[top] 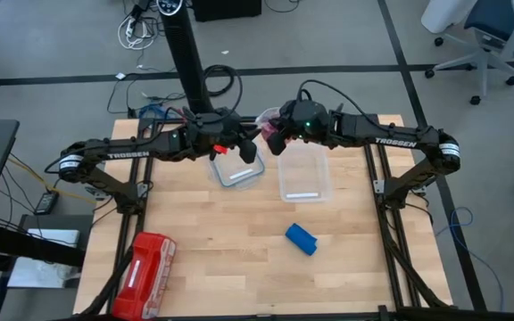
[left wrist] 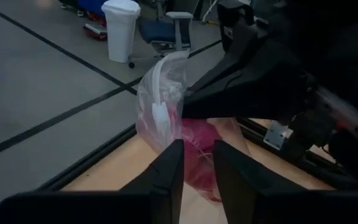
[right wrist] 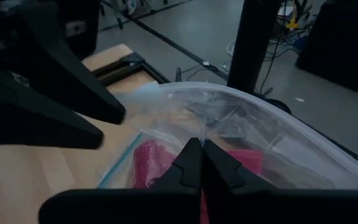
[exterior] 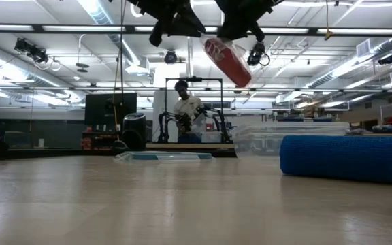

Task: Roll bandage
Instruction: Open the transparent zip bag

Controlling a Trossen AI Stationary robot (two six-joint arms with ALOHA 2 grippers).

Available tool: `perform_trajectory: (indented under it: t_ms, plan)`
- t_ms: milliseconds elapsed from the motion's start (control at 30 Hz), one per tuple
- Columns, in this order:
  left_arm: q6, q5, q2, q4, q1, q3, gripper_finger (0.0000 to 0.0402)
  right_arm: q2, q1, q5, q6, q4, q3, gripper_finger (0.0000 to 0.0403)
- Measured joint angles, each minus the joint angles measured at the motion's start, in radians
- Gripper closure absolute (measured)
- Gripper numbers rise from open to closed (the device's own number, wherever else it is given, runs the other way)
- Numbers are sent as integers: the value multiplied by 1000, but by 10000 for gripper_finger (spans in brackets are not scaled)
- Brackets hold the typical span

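Observation:
The bandage [top: 300, 239] is a stubby blue roll lying on its side on the table's near right; in the low view the bandage [exterior: 349, 158] fills the right. Above the table's far middle hangs a clear plastic bag [left wrist: 166, 118] with pink-red rolls inside. My right gripper [right wrist: 201, 144] is shut on it. My left gripper [left wrist: 197, 146] stands open just in front of the bag, whose pink lower part shows through the gap between the fingers. In the high view the two grippers, left [top: 250, 150] and right [top: 275, 143], nearly meet. My right gripper pinches the bag's clear film just below its white zip rim [right wrist: 211, 124] between its two shut fingers, slanting down from the table's right. The bag [exterior: 226, 61] hangs tilted below the fingers, lifted well clear of the table. My left gripper: whether its fingers [left wrist: 169, 168] touch the bag, I cannot tell.
Two clear plastic containers stand under the grippers, the left container [top: 236, 169] with a blue-edged lid and the right container [top: 305, 174] beside it. A red plastic-wrapped pack [top: 145, 272] lies at the near left. Bare wood lies between the pack and the bandage. A person shows far behind the table [exterior: 186, 109].

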Motion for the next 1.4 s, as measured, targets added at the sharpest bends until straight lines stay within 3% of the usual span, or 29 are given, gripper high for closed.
perform_trajectory:
  t_ms: [267, 733, 1400]
  plan:
    - [-49, 144, 0, 0, -1, 0, 314, -24, -2, 34, -18, -17, 0, 403]
    - [-58, 39, 0, -45, 0, 0, 315, -47, 32, 24, -62, -17, 0, 403]
    - [-51, 70, 0, 11, -7, 0, 315, -39, 44, 61, -82, -15, 0, 403]
